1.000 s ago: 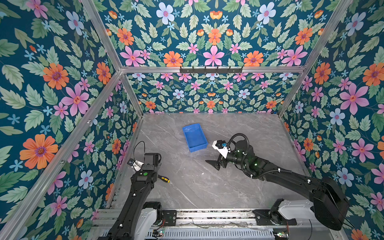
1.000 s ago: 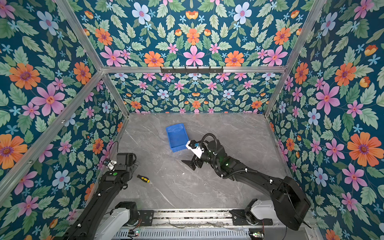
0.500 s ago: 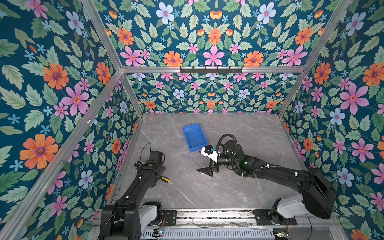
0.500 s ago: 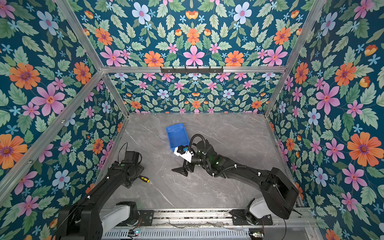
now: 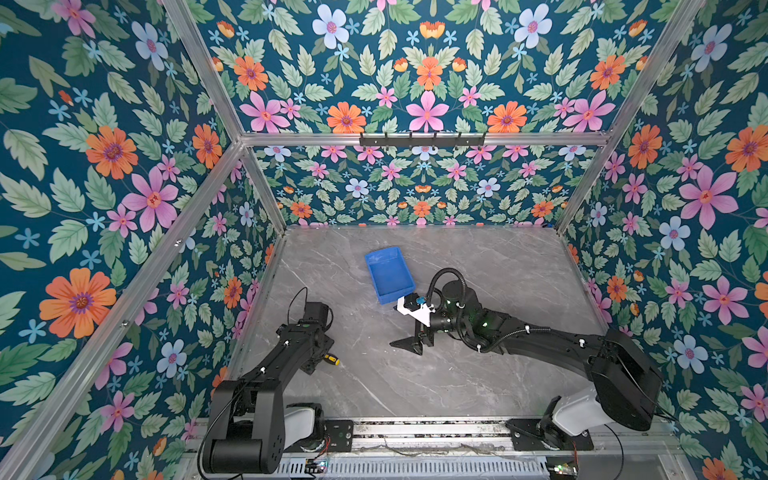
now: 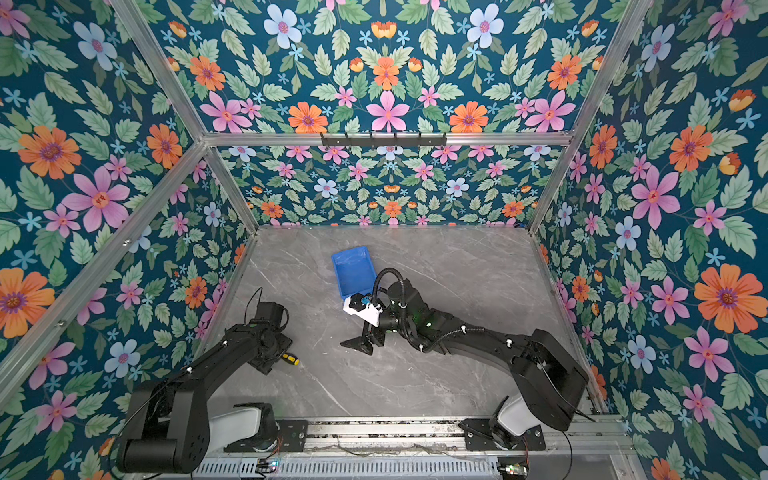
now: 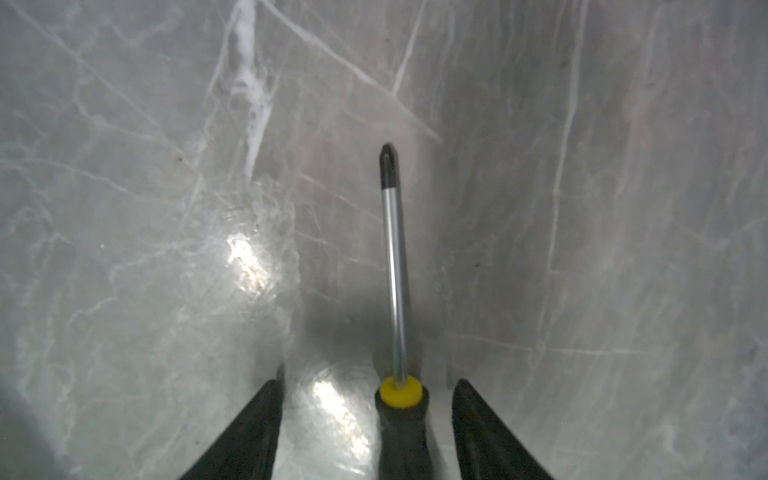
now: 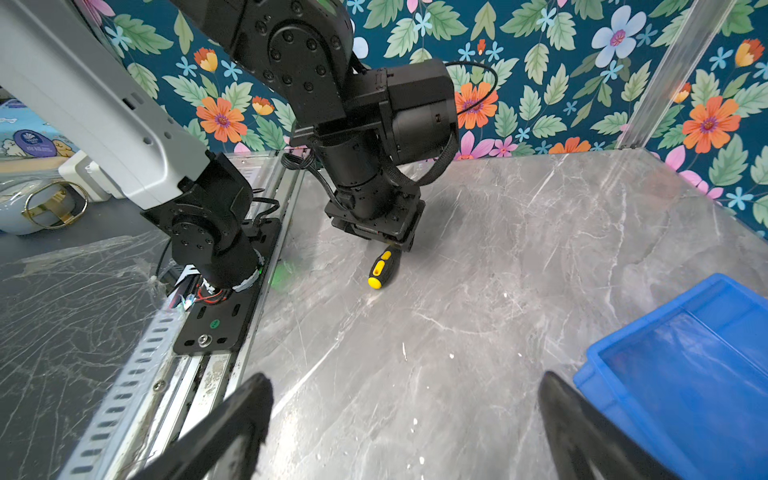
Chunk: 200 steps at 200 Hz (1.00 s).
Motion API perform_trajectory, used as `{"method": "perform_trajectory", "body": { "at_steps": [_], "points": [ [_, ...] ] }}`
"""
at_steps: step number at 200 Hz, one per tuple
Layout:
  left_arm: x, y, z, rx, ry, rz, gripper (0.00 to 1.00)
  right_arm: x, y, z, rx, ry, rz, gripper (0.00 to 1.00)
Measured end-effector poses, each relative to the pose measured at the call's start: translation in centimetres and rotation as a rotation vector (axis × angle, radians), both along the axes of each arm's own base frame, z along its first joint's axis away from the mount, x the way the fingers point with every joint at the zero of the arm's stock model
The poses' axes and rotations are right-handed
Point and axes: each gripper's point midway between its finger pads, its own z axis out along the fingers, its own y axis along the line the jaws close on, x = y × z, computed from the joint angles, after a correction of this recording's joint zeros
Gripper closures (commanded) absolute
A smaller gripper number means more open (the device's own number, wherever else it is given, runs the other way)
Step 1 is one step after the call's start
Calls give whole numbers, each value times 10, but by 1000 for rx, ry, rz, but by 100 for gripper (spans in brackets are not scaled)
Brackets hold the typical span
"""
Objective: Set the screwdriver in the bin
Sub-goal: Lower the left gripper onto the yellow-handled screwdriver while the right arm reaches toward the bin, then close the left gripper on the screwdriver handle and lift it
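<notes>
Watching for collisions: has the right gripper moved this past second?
Yes. In a top view the right gripper moved left, from beside the bin to below its near corner.

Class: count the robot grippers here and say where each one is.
2. The left gripper is low at the front-left of the table, open jaws either side of the screwdriver handle. The right gripper is mid-table, open, in front of the bin. None seems hidden.

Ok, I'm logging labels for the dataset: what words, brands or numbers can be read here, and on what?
None can be read.
Pale blue package beyond the rail, right wrist view: printed badge, too blurred to read.
Left arm's motor housing: small white mark, too small to read.
Screwdriver and bin: no print visible.
</notes>
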Motion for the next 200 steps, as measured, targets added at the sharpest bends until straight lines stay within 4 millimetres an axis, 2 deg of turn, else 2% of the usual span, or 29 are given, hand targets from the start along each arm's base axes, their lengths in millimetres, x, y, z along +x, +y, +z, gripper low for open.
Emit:
{"method": "perform_trajectory", "body": {
  "at_steps": [54,140,169,200],
  "points": [
    [-3,6,-4,35,1,11,52,-1,0,-2,-3,4,4,1],
    [-6,13,-4,71,-12,43,92,-2,-1,-1,-1,2,3,1],
    [0,15,2,77,-50,48,98,-1,-1,-1,-1,1,1,1],
    [6,13,6,66,-83,50,98,-2,-1,-1,0,0,1,1]
  ]
}}
